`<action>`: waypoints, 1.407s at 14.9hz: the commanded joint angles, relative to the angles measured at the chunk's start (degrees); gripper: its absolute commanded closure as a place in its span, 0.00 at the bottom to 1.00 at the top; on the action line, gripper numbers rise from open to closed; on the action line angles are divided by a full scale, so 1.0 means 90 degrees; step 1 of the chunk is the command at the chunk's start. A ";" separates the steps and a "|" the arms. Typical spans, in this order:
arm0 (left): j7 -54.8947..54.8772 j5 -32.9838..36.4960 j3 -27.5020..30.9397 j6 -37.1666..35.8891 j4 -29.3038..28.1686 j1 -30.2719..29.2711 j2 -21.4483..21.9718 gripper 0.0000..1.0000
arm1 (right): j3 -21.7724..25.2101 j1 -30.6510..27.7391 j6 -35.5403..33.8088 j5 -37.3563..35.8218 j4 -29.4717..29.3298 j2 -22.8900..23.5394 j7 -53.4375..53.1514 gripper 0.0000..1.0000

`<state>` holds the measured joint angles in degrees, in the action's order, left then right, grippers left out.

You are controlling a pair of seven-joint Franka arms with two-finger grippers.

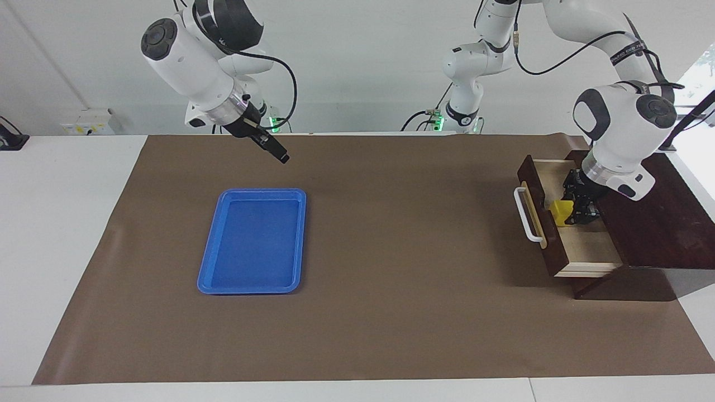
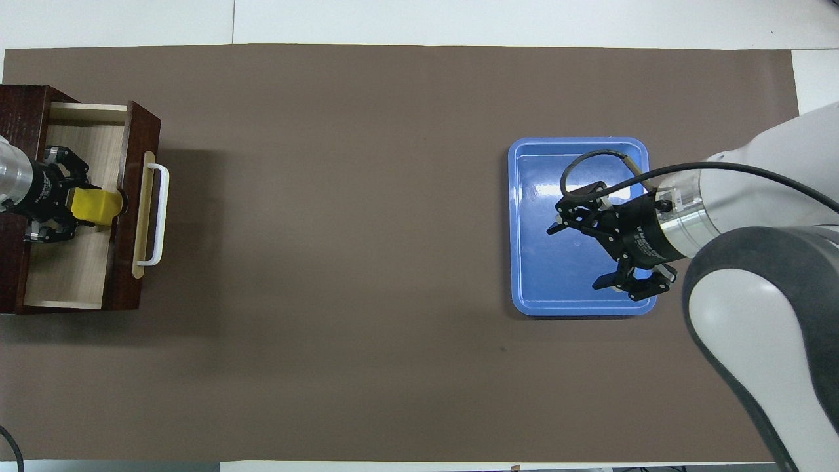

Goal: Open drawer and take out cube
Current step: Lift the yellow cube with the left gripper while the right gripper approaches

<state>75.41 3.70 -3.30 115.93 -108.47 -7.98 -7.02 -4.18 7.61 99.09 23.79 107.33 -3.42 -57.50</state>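
The dark brown drawer (image 1: 593,249) is pulled open out of its dark box (image 1: 665,223) at the left arm's end of the table, white bar handle (image 1: 527,215) toward the table's middle. Its pale interior also shows in the overhead view (image 2: 72,269). My left gripper (image 1: 565,215) reaches down into the drawer and is shut on the yellow cube (image 1: 560,210), close to the drawer's front panel; in the overhead view the cube (image 2: 92,204) sticks out of the left gripper (image 2: 105,204). My right gripper (image 1: 279,155) waits open and empty in the air.
A flat blue tray (image 1: 251,245) lies on the brown mat (image 1: 391,223) toward the right arm's end. In the overhead view the raised right gripper (image 2: 580,254) covers part of the tray (image 2: 577,141). White tabletop borders the mat.
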 commanded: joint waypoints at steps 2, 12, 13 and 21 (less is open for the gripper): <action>0.0000 -0.0108 -0.0014 0.0147 -0.0164 -0.0051 0.0106 1.00 | 0.0006 0.0384 0.0755 0.0530 0.0057 0.0379 -0.0759 0.00; 0.0155 -0.0392 -0.0043 -0.1667 0.2127 0.0163 -0.0381 1.00 | 0.0015 0.0590 0.1089 0.0530 -0.0011 0.0575 -0.0936 0.00; 0.0340 -0.0363 -0.0043 -0.1970 0.2440 0.0347 -0.0469 1.00 | 0.0015 0.0590 0.1089 0.0530 -0.0011 0.0575 -0.0936 0.00; 0.3109 0.0126 -0.0024 -0.2646 0.2980 0.2154 -0.0782 1.00 | 0.0015 0.0561 0.1157 0.0608 -0.0021 0.0585 -0.1023 0.00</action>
<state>96.57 3.80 -4.37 94.69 -84.03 8.27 -12.57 -3.88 13.12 108.50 27.49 107.31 1.73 -65.82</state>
